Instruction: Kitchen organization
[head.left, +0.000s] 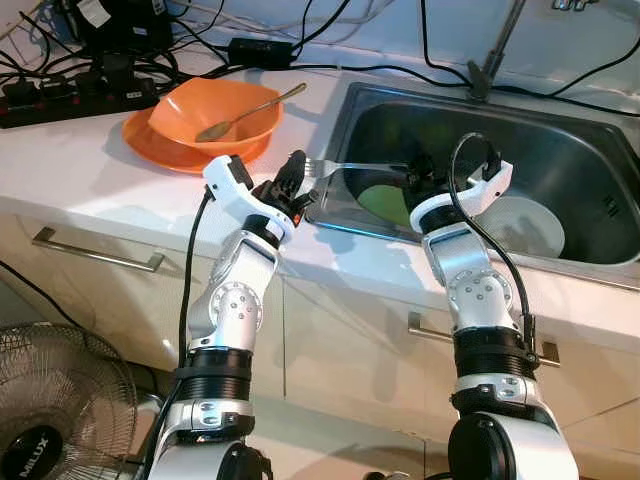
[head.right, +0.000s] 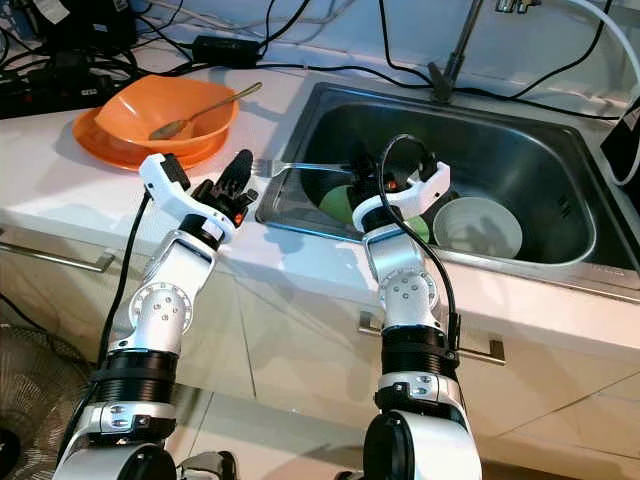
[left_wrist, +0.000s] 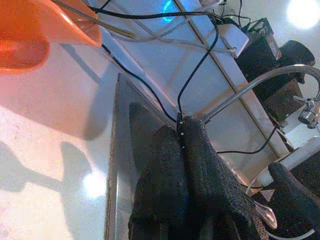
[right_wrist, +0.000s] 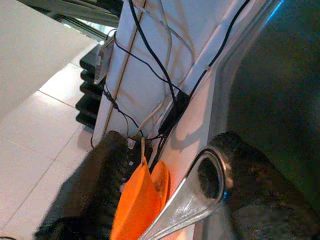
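A silver fork (head.left: 352, 166) lies level over the left rim of the steel sink (head.left: 560, 120), tines pointing left. My right gripper (head.left: 416, 174) is open around its handle, which shows as a shiny looped end (right_wrist: 197, 197) in the right wrist view. My left gripper (head.left: 296, 172) hovers at the sink's left edge, its black fingers (left_wrist: 192, 170) shut on the tines. On the counter at the left stands an orange bowl (head.left: 225, 105) on an orange plate (head.left: 150, 145), with a spoon (head.left: 245, 112) resting in it.
A green plate (head.left: 380, 203) and a white bowl (head.left: 525, 225) lie in the sink. A tap (head.left: 495, 50) rises behind it. A power strip (head.left: 70, 95) and cables run along the counter's back. A floor fan (head.left: 50, 420) stands low at the left.
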